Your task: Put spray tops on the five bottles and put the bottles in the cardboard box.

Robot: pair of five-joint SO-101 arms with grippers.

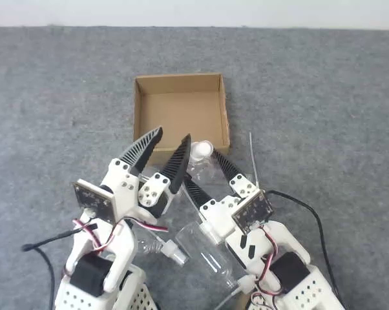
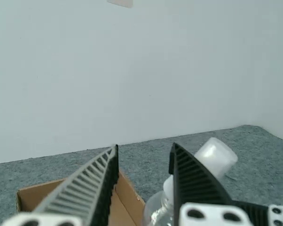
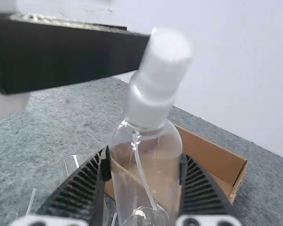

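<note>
1 bottle (image 3: pixel 144 183) with its spray top (image 3: pixel 162 61) on stands upright, clamped in the right gripper's (image 3: pixel 142 162) fingers, just outside the near wall of the cardboard box (image 1: pixel 181 78). The left gripper (image 1: pixel 173 134) hangs beside it with fingers part open, 1 finger close to the top. A nudge there could tilt the bottle or loosen the top, and a low carry may catch the box wall.

Tabletop (image 1: pixel 324 97): grey carpet-like cloth, rough nap, matt.
Cardboard box (image 1: pixel 180 84): brown paperboard, matt, with raw cut edges.
Bottle (image 3: pixel 144 179) clamped in the right hand (image 3: pixel 142 157), just beside the box: clear plastic, smooth, glossy.
Its spray top (image 3: pixel 162 61): white plastic, smooth, dull sheen.
Right hand and left hand (image 2: pixel 144 148): fingers (image 2: pixel 92 188) of black plastic, ribbed, matt.
Second bottle (image 1: pixel 207 248), farther from the box: clear, glossy plastic.
</note>
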